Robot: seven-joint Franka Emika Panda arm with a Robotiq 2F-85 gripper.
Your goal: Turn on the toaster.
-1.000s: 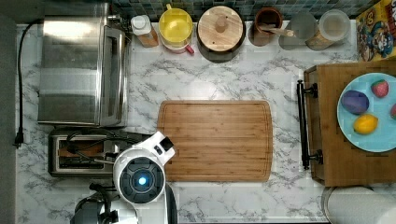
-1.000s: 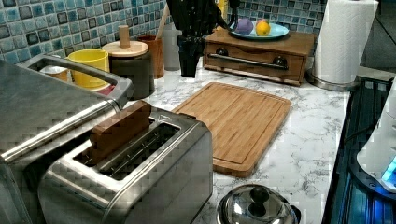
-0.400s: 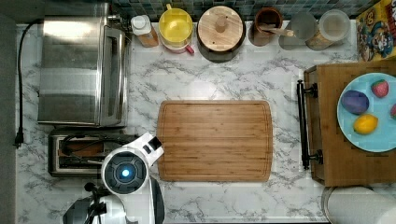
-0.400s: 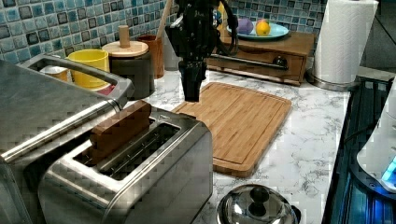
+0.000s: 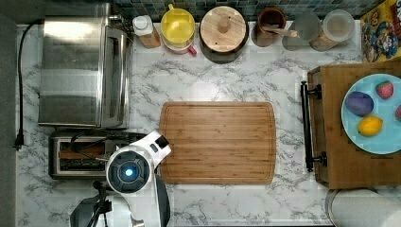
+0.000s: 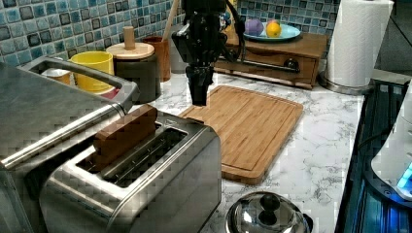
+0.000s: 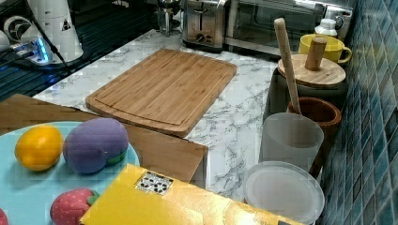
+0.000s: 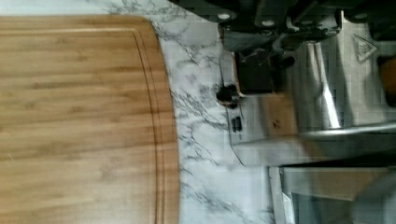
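Over the last second the gripper (image 6: 199, 94) has come down a little to hang just above the toaster's (image 6: 131, 189) lever end, fingers drawn together on nothing. The toaster sits at the desk's (image 5: 227, 75) eight o'clock in the top view (a slice in one slot). The lever looks unpressed; pressing down remains.

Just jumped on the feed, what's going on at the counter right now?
The arm is working toward the toaster, which has a brown slice sticking up out of one slot. In the left view the gripper hangs pointing down above the end of the toaster nearest the cutting board, over the marble counter. It is not touching the toaster, and nothing is held.
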